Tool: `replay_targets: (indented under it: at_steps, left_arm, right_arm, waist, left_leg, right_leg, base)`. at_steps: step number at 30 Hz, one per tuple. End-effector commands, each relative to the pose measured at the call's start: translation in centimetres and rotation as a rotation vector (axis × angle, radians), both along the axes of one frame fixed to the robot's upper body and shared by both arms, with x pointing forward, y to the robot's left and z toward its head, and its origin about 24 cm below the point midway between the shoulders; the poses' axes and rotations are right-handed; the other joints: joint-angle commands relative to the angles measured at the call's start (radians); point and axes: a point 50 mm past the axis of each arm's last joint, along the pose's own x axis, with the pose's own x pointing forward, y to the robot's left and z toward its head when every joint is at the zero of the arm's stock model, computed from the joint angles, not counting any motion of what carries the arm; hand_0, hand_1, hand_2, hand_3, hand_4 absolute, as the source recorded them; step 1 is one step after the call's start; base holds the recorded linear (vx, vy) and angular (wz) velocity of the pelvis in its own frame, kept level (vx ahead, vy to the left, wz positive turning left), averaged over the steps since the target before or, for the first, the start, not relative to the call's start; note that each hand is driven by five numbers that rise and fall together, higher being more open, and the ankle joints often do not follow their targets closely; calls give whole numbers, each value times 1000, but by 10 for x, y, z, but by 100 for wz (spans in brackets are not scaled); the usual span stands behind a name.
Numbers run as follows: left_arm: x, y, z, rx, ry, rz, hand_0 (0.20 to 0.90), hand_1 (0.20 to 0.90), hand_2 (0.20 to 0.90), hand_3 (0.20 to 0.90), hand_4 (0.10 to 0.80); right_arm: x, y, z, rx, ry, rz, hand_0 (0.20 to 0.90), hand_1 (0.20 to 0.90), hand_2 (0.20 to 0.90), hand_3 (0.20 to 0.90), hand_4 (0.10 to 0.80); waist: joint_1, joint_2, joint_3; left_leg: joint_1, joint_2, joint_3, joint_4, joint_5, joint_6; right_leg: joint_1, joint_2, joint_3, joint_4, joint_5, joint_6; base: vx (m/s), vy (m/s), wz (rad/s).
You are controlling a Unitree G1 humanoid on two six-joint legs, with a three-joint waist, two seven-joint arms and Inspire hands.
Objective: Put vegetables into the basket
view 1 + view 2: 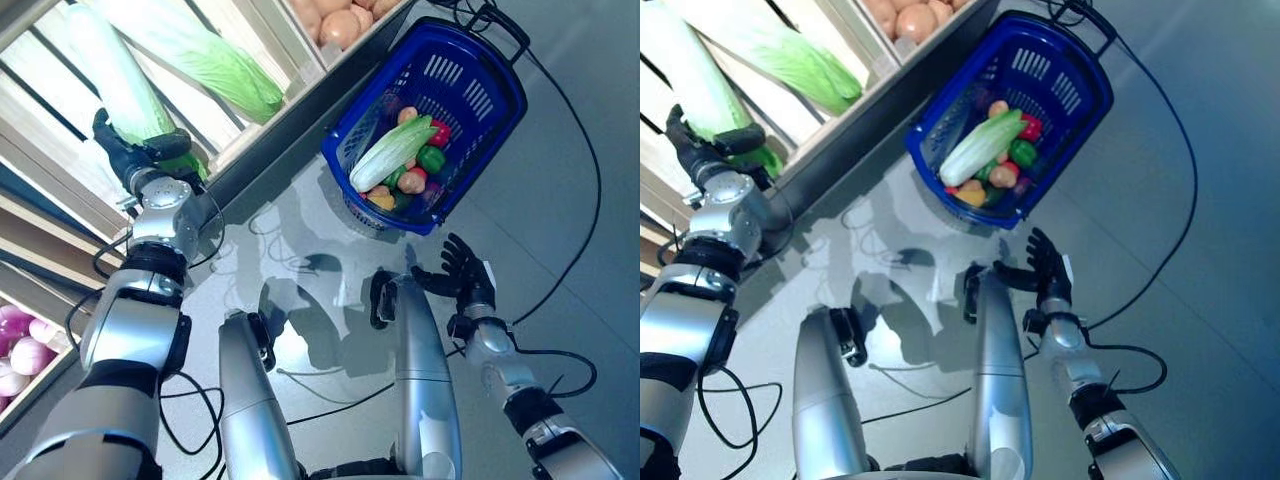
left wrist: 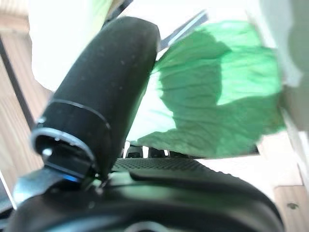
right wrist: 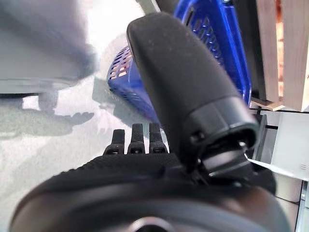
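Left hand at shelf cabbage; basket on floor.
Shelf (image 1: 270,120) carries cabbage (image 1: 125,85); left hand (image 1: 135,155) is open at it. Basket (image 1: 480,100) holds vegetables (image 1: 400,150). Right hand (image 1: 462,275) hangs spread, empty, near basket.

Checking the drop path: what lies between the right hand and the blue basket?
Only bare grey floor. In the left eye view, the open right hand hovers apart from the blue basket, nothing between.

The basket (image 1: 495,120) sits on the floor (image 1: 590,250) to the right of the wooden shelf (image 1: 255,125) — a cabbage (image 1: 392,152) lies in it atop smaller vegetables (image 1: 420,175) — two more cabbages (image 1: 195,50) on the shelf.
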Motion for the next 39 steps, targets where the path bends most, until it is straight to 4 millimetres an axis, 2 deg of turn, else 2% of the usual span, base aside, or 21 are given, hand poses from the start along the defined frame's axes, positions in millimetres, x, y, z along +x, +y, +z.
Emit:
replay_targets:
  at_steps: [1, 6, 15, 19, 22, 23, 24, 25, 26, 27, 32, 39]
  left_arm:
    - [-3, -3, -57, -110, 189, -59, 300, 300, 300, 300, 400]
    - [-4, 2, -51, -103, 156, -53, 300, 300, 300, 300, 400]
    - [-9, 12, -59, -129, 138, -64, 300, 300, 300, 300, 400]
    - [-17, 20, -72, -151, 140, -67, 300, 300, 300, 300, 400]
    - [-25, 20, -94, -160, 171, -84, 300, 300, 300, 300, 400]
    - [-25, 20, -95, -160, 172, -84, 300, 300, 300, 300, 400]
    - [-31, 15, -110, -176, 186, -101, 300, 300, 300, 300, 400]
    - [-31, 15, -112, -178, 189, -103, 300, 300, 300, 300, 400]
    - [-33, 14, -117, -182, 195, -106, 300, 300, 300, 300, 400]
    - [-42, 9, -134, -197, 193, -122, 300, 300, 300, 300, 400]
    - [-56, -7, -156, -234, 164, -157, 300, 300, 300, 300, 400]
    - [-73, -25, -177, -254, 149, -173, 300, 300, 300, 300, 400]
  right_arm:
    - [1, -10, 13, 53, -79, -77, 900, 900, 900, 900, 800]
    - [7, -16, 17, 61, -78, -89, 900, 900, 900, 900, 800]
    - [10, -25, 18, 70, -104, -91, 900, 900, 900, 900, 800]
    - [4, -27, 12, 72, -105, -94, 900, 900, 900, 900, 800]
    - [-7, -23, -1, 72, -93, -94, 900, 900, 900, 900, 800]
    - [-7, -23, -1, 72, -93, -93, 900, 900, 900, 900, 800]
    - [-15, -17, -8, 80, -86, -94, 900, 900, 900, 900, 800]
    - [-16, -17, -9, 80, -84, -94, 900, 900, 900, 900, 800]
    - [-19, -15, -12, 80, -79, -95, 900, 900, 900, 900, 800]
    - [-31, -10, -22, 89, -69, -96, 900, 900, 900, 900, 800]
    - [-55, -5, -38, 91, -39, -94, 900, 900, 900, 900, 800]
    - [-67, 6, -43, 116, -33, -82, 900, 900, 900, 900, 800]
  waist:
    - [-18, 3, -48]
    - [-11, 12, -56]
    - [-7, 30, -84]
    - [-6, 39, -120]
    - [-1, 48, -159]
    - [-1, 48, -159]
    - [2, 52, -184]
    - [2, 52, -183]
    - [4, 53, -189]
    - [7, 57, -221]
    - [11, 65, -280]
    - [19, 78, -355]
  left_leg:
    - [36, -7, 42, -7, -39, 42]
    - [61, -8, 42, -28, -33, 45]
    - [207, -16, 62, -139, -14, 51]
    - [321, -17, 85, -226, -1, 54]
    - [433, -26, 104, -325, 24, 58]
    - [435, -27, 104, -326, 25, 58]
    - [485, -33, 119, -404, 77, 66]
    - [498, -33, 115, -393, 49, 60]
    - [516, -36, 118, -412, 55, 60]
    - [583, -46, 136, -509, 110, 71]
    - [727, -62, 164, -666, 162, 73]
    - [925, -79, 198, -906, 262, 57]
  right_leg:
    - [76, -52, 16, -141, 85, 13]
    - [98, -49, 14, -151, 80, 8]
    - [239, -36, 13, -228, 66, -5]
    - [344, -41, 8, -289, 63, -11]
    - [447, -44, -3, -356, 70, -15]
    - [449, -44, -3, -357, 70, -15]
    - [499, -44, -15, -423, 110, -25]
    - [511, -45, -12, -410, 84, -17]
    - [529, -44, -15, -425, 87, -17]
    - [594, -41, -24, -512, 132, -21]
    - [748, -34, -41, -678, 173, -7]
    - [959, -23, -90, -934, 255, 21]
  base:
    - [0, 0, 0]
    - [-2, -30, -7]
    - [18, -10, -1]
    - [101, -16, -3]
    - [114, -15, 0]
    - [53, -25, 3]
    - [85, -14, 3]
    - [114, -17, 8]
    - [150, -26, 16]
    - [119, -39, 18]
    - [134, -21, -1]
    - [102, -33, -6]
